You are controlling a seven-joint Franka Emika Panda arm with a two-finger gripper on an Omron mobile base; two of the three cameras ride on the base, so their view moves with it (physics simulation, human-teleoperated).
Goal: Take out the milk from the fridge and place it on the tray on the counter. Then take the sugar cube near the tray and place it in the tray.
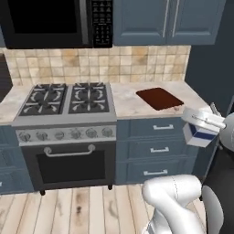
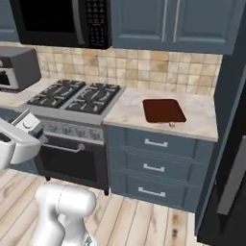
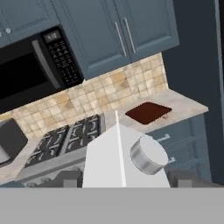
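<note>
The milk (image 1: 199,135) is half covered by the gripper (image 1: 205,122), whose fingers hide its upper part, and in the hand view the carton's base is cut off at six o'clock. The sugar cube (image 2: 171,124), at five o'clock of the tray (image 2: 163,110), is too small to make out its shape. The microwave (image 1: 55,20) is cropped at twelve o'clock.
</note>
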